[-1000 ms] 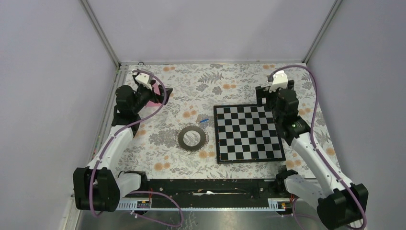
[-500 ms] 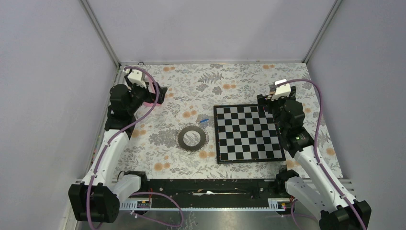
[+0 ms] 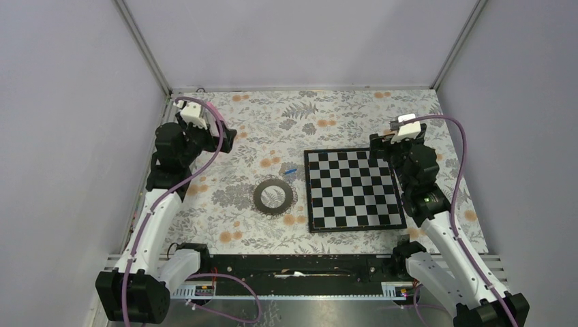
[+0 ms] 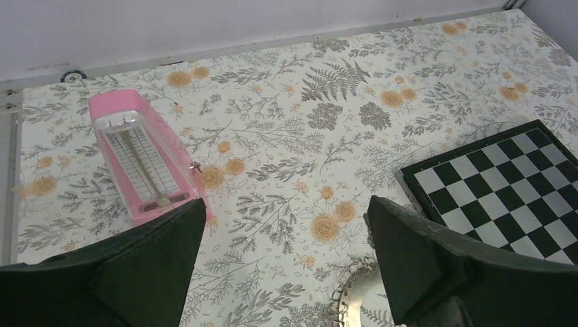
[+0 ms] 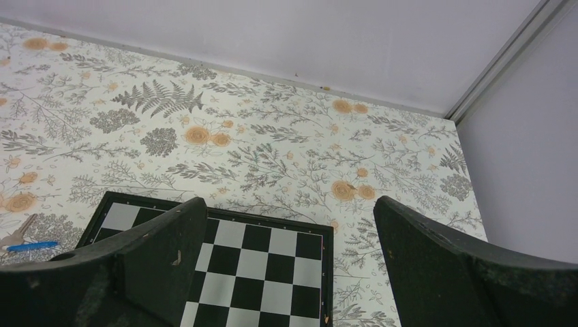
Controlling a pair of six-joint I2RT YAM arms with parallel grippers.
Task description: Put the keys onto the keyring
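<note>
Nothing threaded yet: key [image 3: 290, 172] and ring [image 3: 273, 196] lie apart on the table [image 3: 327, 116].
Your left gripper [image 4: 285, 204] hangs with jaws spread wide and empty, near the pink metronome [image 4: 140, 160]. Your right gripper [image 5: 290, 204] is spread just as wide, empty too, over the far corner of the board [image 3: 352, 189]. The one blue key in sight lies loose just beyond the ring, near the board's edge, not touching either. It's all left to do: grab the key, steady the ring, thread it on.
</note>
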